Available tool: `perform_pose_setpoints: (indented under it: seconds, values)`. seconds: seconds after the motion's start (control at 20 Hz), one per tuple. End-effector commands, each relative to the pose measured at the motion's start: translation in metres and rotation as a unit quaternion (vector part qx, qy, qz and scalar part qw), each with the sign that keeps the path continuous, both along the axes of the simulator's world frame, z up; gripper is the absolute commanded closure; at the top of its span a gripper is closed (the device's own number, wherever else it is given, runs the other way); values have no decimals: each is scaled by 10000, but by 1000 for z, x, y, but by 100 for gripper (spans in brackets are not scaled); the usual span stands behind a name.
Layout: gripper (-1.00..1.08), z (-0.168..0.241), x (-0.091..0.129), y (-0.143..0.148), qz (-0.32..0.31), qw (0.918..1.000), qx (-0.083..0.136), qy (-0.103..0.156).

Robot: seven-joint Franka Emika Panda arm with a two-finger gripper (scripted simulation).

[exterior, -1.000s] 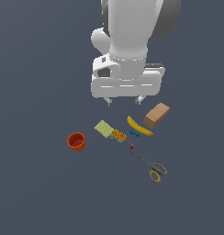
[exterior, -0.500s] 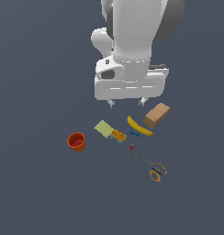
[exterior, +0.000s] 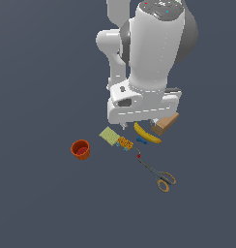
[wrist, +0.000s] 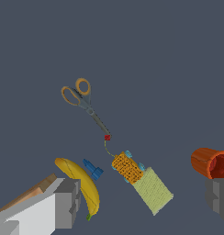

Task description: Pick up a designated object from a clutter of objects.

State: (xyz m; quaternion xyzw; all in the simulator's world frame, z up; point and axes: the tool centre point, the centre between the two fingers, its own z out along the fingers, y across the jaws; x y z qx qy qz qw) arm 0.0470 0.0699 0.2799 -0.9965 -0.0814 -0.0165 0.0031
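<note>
The scissors (exterior: pixel 156 174) lie flat on the dark floor, with thin grey blades and two orange-tan ring handles, at the near end of the clutter. They also show in the wrist view (wrist: pixel 84 103), apart from the other items. My gripper (exterior: pixel 138 124) hangs above the banana (exterior: pixel 147 135) and tan box (exterior: pixel 167 123), short of the scissors. In the wrist view the gripper (wrist: pixel 141 202) is open and empty, one finger (wrist: pixel 64 204) by the banana (wrist: pixel 81 183), the other near the cup (wrist: pixel 210 163).
A red-orange cup (exterior: pixel 81 149) stands at the exterior view's left. A pale green sponge (exterior: pixel 109 135) and an orange patterned block (exterior: pixel 125 143) lie together. A tiny blue bit (exterior: pixel 141 140) and a red bit (exterior: pixel 139 156) lie between the banana and the scissors' tips.
The hand has come down toward the clutter and now covers part of the tan box in the exterior view. The objects have not moved.
</note>
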Motion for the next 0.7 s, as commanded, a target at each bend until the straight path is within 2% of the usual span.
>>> perform_pose_setpoints:
  seconds: [0.0, 0.3, 0.65]
  values:
    - [-92, -18, 9, 9, 199, 9998, -27, 16]
    - [-92, -72, 33, 35, 783, 9969, -83, 55]
    - [-92, -141, 50, 68, 1462, 9891, -105, 101]
